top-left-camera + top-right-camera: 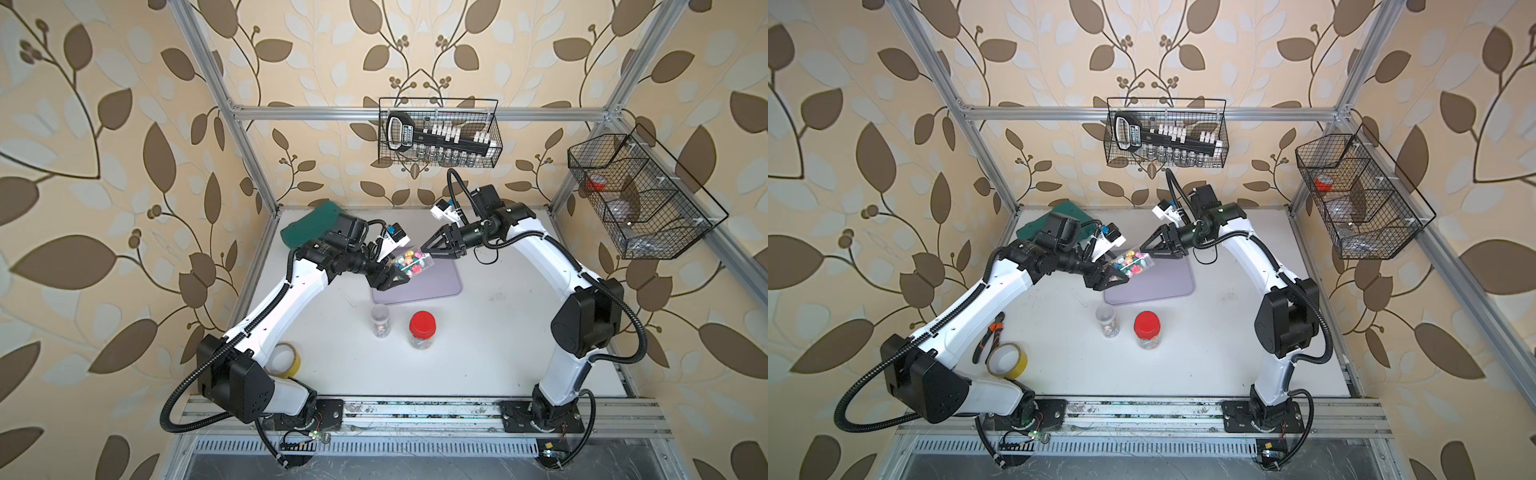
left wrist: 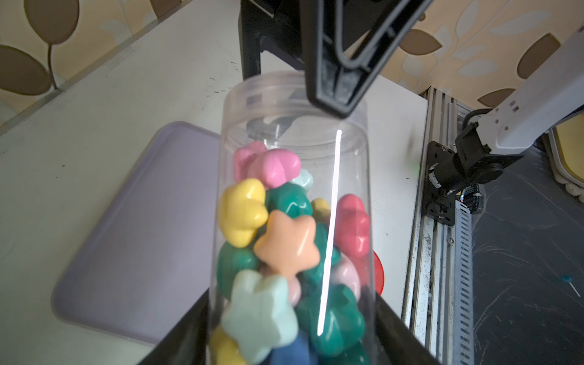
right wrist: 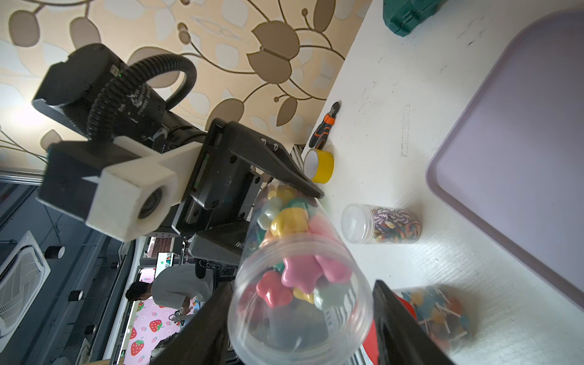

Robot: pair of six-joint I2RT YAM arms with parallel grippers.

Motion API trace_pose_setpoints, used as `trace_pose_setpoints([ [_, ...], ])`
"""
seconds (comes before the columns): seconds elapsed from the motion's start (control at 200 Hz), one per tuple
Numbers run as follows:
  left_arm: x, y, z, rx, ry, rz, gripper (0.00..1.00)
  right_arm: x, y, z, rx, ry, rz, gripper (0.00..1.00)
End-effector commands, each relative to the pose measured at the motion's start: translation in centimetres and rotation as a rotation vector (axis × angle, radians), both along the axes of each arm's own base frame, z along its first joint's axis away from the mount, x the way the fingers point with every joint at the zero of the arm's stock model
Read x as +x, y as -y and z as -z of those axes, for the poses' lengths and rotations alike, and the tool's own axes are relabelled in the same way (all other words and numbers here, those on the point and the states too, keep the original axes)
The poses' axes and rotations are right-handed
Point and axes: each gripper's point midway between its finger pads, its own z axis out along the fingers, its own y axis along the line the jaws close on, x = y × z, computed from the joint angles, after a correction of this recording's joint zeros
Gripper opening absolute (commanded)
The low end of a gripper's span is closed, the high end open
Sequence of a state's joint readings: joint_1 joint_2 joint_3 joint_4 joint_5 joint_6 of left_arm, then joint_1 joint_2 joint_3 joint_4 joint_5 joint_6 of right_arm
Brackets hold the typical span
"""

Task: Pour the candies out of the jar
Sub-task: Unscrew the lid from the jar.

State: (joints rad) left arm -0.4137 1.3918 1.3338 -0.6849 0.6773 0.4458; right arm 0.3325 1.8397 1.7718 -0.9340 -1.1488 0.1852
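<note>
A clear jar (image 1: 409, 264) lies tilted, almost on its side, above the purple tray (image 1: 440, 284). My left gripper (image 1: 401, 268) is shut on the jar's body. The candies (image 2: 284, 243) inside are glossy flower shapes in pink, yellow, teal, peach and mint. My right gripper (image 1: 422, 250) meets the jar's clear lid end from the opposite side. In the right wrist view the right gripper (image 3: 300, 316) has a finger against each side of that lid, opening. From the left wrist, the left gripper (image 2: 290, 331) hugs the jar (image 2: 294, 189).
A clear-lidded jar of swirl lollipops (image 1: 380, 320) and a red-lidded jar of ball lollipops (image 1: 422, 328) stand in front of the tray. Yellow tape (image 1: 1009, 359) and pliers (image 1: 988, 336) lie front left, a green case (image 1: 307, 224) back left. Wire baskets (image 1: 440, 133) hang on the walls.
</note>
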Motion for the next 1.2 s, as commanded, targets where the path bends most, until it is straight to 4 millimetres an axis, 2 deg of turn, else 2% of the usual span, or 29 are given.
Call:
trace_pose_setpoints([
  [0.0, -0.3, 1.0, -5.8, -0.128, 0.174, 0.054, 0.67, -1.1, -0.1, -0.3, 0.012, -0.003, -0.025, 0.65],
  [0.245, -0.4, 1.0, -5.8, -0.13, 0.175, 0.056, 0.67, -1.0, -0.1, 0.1, 0.004, -0.004, -0.021, 0.75],
  [0.33, -0.5, 1.0, -5.8, -0.13, 0.173, 0.057, 0.67, -0.9, -0.2, 0.1, 0.004, -0.001, -0.022, 0.75],
  [0.73, -0.5, 1.1, -5.5, -0.13, 0.161, 0.059, 0.67, -0.9, -0.1, -0.5, 0.012, 0.024, -0.025, 0.54],
  [0.93, -0.4, 1.1, -5.5, -0.134, 0.163, 0.058, 0.67, -1.1, -0.2, -0.6, 0.029, 0.02, -0.036, 0.53],
  [1.195, -0.3, 1.4, -5.4, -0.156, 0.158, 0.064, 0.67, -1.8, -0.2, -1.5, 0.08, 0.078, -0.081, 0.43],
])
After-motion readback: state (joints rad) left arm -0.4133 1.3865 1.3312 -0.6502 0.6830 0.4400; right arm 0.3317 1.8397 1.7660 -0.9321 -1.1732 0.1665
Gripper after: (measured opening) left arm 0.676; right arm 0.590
